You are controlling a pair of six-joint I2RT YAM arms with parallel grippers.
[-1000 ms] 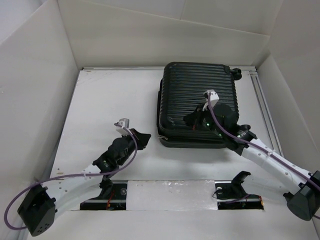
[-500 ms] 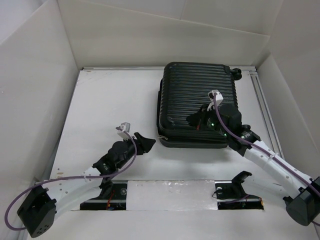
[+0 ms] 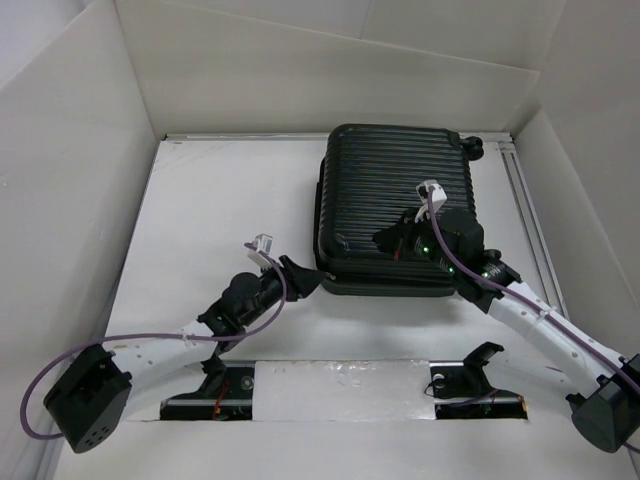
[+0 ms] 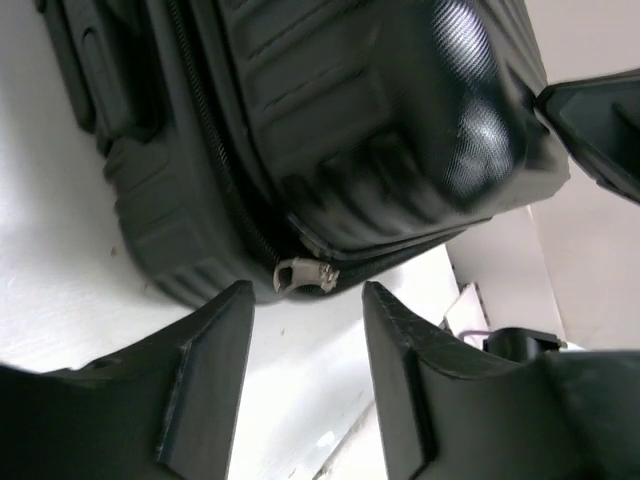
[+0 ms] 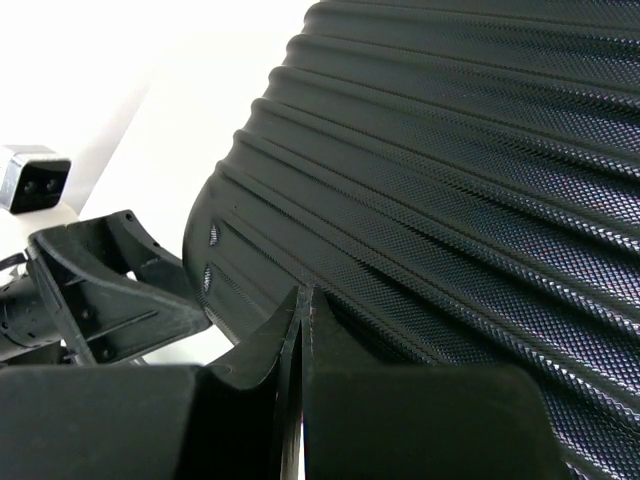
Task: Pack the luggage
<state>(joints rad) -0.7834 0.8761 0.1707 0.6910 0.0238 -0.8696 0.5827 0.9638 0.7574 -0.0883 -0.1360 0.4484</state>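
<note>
Small black ribbed hard-shell suitcase lies flat on the white bench, upper right of the overhead frame. Left fingers are parted at its lower-left corner, silver zipper pull just ahead, ungrasped. Right fingers are clenched empty over the shell.

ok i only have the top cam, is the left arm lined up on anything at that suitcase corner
Observer: yes, the left wrist view shows a silver zipper pull on the luggage seam, sitting between the tips of the open left jaws.
Operator: touching it
Observer: no, a gap shows on each side of the pull.
Operator: and the right arm
Observer: the right wrist view shows the right jaws shut, tips low over the ribbed shell; I can't tell if they touch.
</note>
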